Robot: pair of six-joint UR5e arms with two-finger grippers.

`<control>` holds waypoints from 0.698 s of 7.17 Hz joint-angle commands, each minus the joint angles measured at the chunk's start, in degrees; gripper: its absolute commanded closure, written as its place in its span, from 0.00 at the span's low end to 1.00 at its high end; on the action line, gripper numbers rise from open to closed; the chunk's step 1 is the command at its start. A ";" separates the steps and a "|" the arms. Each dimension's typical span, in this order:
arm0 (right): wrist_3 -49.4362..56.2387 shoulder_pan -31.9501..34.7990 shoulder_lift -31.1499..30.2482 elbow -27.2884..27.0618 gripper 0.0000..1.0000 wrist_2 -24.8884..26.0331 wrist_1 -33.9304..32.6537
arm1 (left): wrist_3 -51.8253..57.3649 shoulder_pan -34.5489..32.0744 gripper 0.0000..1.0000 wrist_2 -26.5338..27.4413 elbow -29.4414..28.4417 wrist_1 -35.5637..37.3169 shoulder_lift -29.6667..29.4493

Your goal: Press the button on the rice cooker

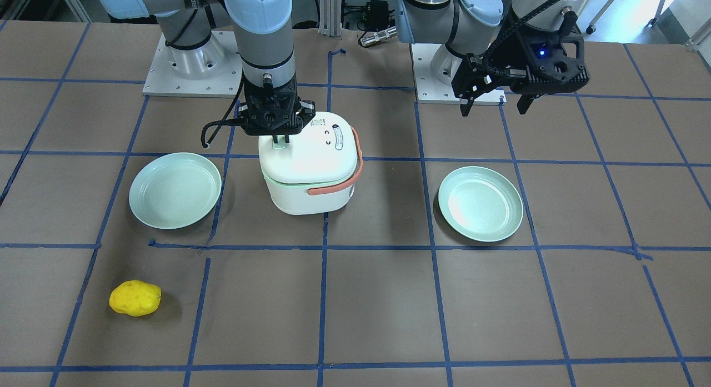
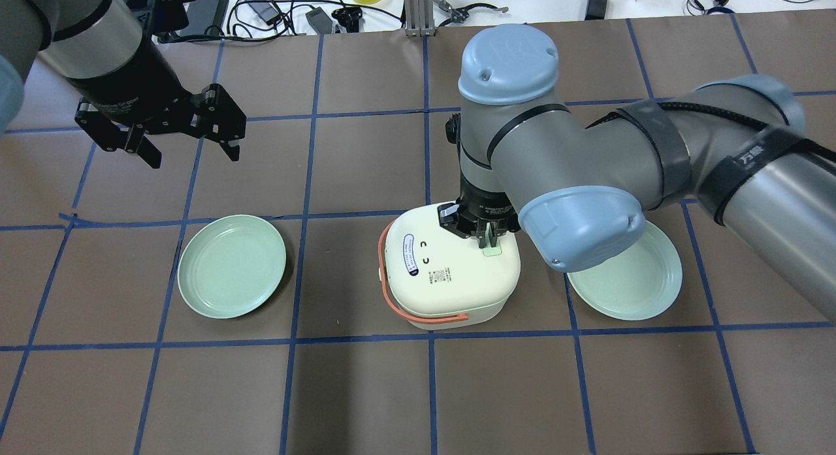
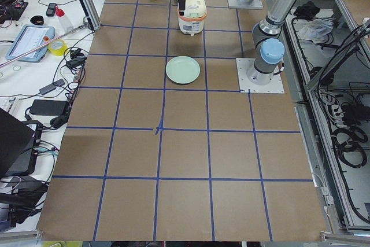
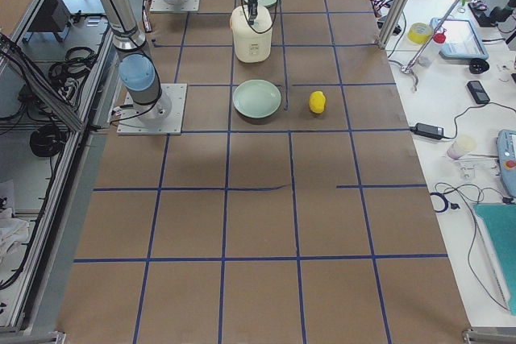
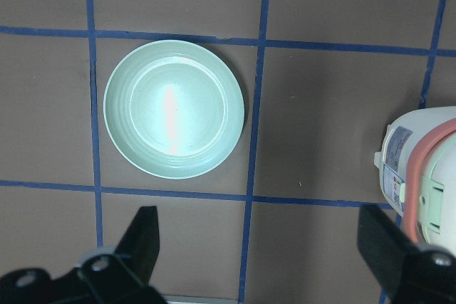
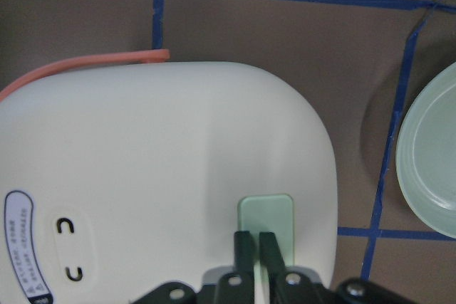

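Note:
A white rice cooker (image 1: 308, 170) with a salmon handle stands mid-table; it also shows in the overhead view (image 2: 450, 275) and the right wrist view (image 6: 171, 176). Its pale green lid button (image 6: 265, 217) sits near the lid's edge. My right gripper (image 6: 256, 243) is shut, fingers together, with the tips resting on the button (image 2: 491, 247); in the front view it (image 1: 281, 139) points straight down onto the lid. My left gripper (image 2: 191, 148) is open and empty, hovering well to the cooker's side, above a green plate (image 5: 174, 108).
Two pale green plates flank the cooker (image 1: 175, 190) (image 1: 480, 204). A yellow sponge-like object (image 1: 135, 298) lies near one of the plates. Blue tape lines grid the brown table. Cables and gear lie beyond the table's edges.

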State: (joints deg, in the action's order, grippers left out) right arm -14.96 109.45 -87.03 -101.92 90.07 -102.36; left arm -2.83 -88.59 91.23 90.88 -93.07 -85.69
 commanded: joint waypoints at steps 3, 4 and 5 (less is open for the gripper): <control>1.16 -8.07 -0.33 13.38 0.00 0.20 8.64 | -0.07 0.00 0.00 0.00 0.00 0.00 0.00; 2.21 -10.90 -0.51 16.20 0.00 0.54 10.67 | 0.02 0.00 0.00 0.00 0.00 0.00 0.00; 4.22 -13.02 -0.42 18.40 0.00 0.72 11.56 | 0.02 0.00 0.00 0.00 0.00 0.00 0.00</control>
State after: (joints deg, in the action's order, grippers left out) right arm -12.69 99.58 -87.45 -86.65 90.60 -92.51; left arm -2.84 -88.60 91.23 90.88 -93.08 -85.69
